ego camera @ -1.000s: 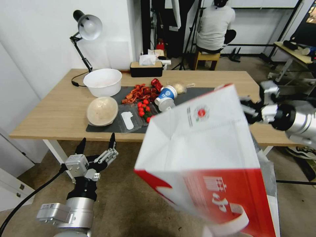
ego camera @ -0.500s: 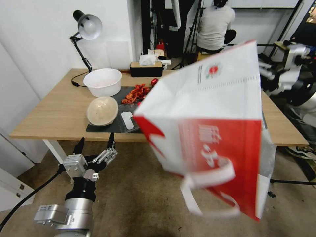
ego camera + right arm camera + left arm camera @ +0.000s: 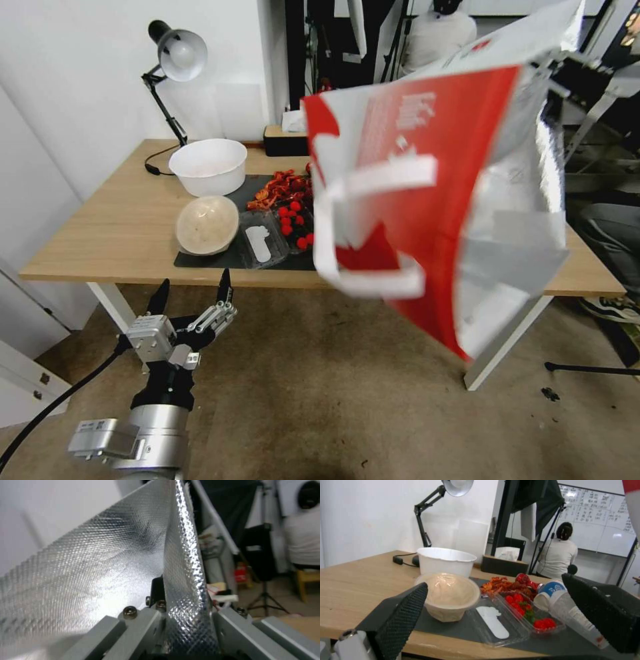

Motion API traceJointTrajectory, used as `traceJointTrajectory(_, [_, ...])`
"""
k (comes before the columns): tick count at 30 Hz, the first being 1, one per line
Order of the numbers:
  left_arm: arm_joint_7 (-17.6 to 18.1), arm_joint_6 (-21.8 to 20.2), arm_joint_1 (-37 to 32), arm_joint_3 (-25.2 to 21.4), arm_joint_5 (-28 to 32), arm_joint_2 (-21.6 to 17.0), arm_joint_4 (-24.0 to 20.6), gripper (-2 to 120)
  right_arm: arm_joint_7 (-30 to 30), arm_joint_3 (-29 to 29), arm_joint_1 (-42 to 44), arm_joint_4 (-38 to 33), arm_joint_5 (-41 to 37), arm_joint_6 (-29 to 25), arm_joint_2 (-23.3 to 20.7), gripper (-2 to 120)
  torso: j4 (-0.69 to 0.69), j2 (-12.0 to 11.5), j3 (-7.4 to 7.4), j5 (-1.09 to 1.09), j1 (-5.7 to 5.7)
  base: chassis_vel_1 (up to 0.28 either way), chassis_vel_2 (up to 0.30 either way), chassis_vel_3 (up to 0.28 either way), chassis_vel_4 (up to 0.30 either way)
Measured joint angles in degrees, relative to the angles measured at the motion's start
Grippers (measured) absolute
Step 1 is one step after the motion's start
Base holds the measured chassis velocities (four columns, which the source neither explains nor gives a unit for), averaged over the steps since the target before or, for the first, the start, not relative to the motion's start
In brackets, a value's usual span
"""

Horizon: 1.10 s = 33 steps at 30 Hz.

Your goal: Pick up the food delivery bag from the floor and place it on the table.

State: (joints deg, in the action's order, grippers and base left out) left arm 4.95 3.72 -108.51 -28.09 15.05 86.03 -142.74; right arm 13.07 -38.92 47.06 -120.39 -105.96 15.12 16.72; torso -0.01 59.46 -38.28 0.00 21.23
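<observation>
The food delivery bag [image 3: 427, 187] hangs tilted in the air above the right half of the table [image 3: 100, 227], well off the floor [image 3: 320, 407]. Its red band and white strap handles face me, and its silver foil lining [image 3: 513, 247] shows at the open mouth, low on the right. My right gripper [image 3: 570, 70], high at the top right, is shut on the bag's wall. In the right wrist view the foil wall [image 3: 183, 580] is pinched between that gripper's [image 3: 186, 610] fingers. My left gripper [image 3: 193, 293] stands open below the table's front edge, holding nothing; it is also open in its own wrist view [image 3: 494, 581].
On the table and its dark grey mat [image 3: 220, 257] are a white bowl [image 3: 208, 167], a film-covered bowl [image 3: 207, 225], clear trays with cherry tomatoes [image 3: 291, 223], red food [image 3: 283, 189] and a paper cup [image 3: 550, 592]. A desk lamp [image 3: 175, 57] and tissue box [image 3: 283, 140] stand behind.
The right arm has risen and swung the bag up and over the table. The bag has turned so its red band and foil mouth face me. The left arm stayed put.
</observation>
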Motion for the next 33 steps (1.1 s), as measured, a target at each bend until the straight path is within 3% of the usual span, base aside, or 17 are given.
traceJointTrajectory(1, [0.00,0.00,0.00,0.00,0.00,0.00,0.00,100,0.00,0.00,0.00,0.00,0.00,0.00,0.00,0,0.00,0.00,0.00,0.00,0.00,0.000,0.000,0.000,0.000])
traceJointTrajectory(4, [-0.02,0.10,0.00,0.02,-0.13,-0.06,0.01,100,8.92,1.27,-2.07,1.12,-1.76,0.77,0.67,0,0.00,0.00,0.00,0.00,0.00,0.000,0.000,0.000,0.000])
traceJointTrajectory(9, [-0.14,0.31,-0.22,0.07,-0.60,-0.18,-0.17,100,15.72,2.69,-3.73,3.93,-3.47,1.10,1.47,0,0.00,-0.01,0.00,0.01,-0.01,0.000,0.000,0.000,0.000])
traceJointTrajectory(23, [-0.14,0.40,0.19,-0.05,-0.58,-0.80,0.61,100,22.72,6.92,-7.36,9.61,-3.30,3.69,4.64,0,0.01,-0.02,0.01,0.01,-0.01,0.000,0.000,0.000,0.000])
traceJointTrajectory(33, [-0.12,0.42,0.54,-0.24,-0.48,-0.88,1.25,100,26.66,14.40,-14.19,13.36,-1.89,5.83,7.46,0,0.01,-0.01,0.01,0.00,-0.01,0.000,0.000,0.000,0.000])
